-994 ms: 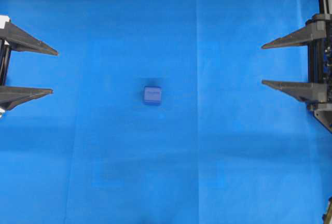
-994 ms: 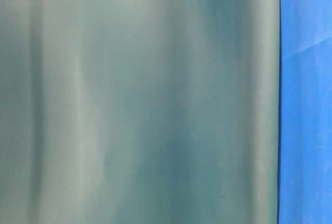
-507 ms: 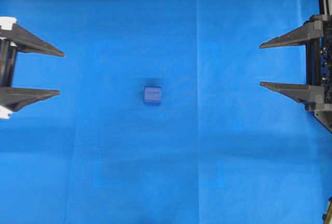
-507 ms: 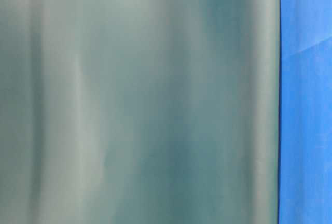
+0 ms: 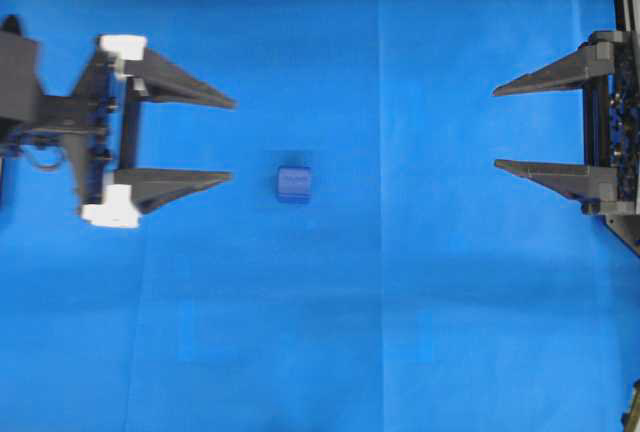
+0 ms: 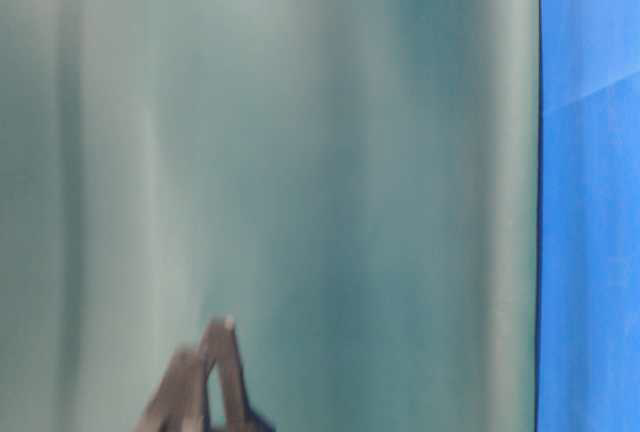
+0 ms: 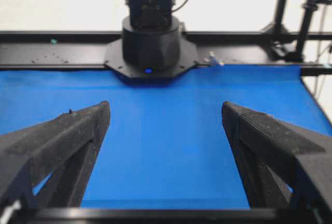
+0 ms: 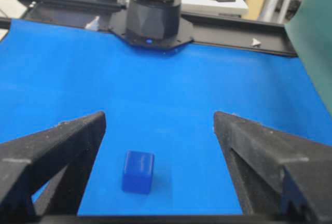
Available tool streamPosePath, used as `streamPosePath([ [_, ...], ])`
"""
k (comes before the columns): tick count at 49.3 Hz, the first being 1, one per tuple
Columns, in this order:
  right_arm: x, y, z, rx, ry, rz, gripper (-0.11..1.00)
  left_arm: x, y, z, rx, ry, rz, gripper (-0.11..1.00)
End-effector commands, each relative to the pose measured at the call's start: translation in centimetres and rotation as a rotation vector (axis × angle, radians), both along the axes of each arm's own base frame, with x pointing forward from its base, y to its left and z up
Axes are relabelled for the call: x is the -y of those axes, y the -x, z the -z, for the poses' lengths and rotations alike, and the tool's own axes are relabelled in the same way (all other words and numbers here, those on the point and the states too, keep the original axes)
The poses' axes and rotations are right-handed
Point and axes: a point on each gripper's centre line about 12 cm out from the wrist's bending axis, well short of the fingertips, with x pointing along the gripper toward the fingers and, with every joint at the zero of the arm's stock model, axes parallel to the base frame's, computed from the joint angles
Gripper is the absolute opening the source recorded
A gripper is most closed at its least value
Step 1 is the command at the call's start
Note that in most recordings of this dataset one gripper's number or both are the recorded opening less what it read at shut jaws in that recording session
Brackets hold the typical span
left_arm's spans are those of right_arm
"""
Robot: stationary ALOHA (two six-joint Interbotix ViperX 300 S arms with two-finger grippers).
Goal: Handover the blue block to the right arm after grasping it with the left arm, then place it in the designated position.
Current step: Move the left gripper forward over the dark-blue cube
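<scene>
Two spread-jawed grippers flank my blue block (image 5: 294,184): left gripper (image 5: 232,140) near it, right gripper (image 5: 495,128) well apart.

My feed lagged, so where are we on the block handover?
Nothing is done yet: the small royal-blue cube sits untouched on the blue cloth. In hand: the left gripper with white blocks is open, short of the cube and level with it. The right gripper waits open at the far side. Left: grasp, handover, placement.
</scene>
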Motion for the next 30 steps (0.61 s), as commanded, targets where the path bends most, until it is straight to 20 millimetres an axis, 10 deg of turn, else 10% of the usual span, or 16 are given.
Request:
streamPosePath([
  [1,0.0,-0.3,-1.2,0.035,-0.003,0.0,0.98,0.0,-1.9,-1.4,0.037,-0.003,-0.002,0.92],
  [30,0.0,-0.3,-1.1,0.032,-0.003,0.002,0.98,-0.4,-7.2,-1.0,-0.126,0.006,-0.015,0.92],
])
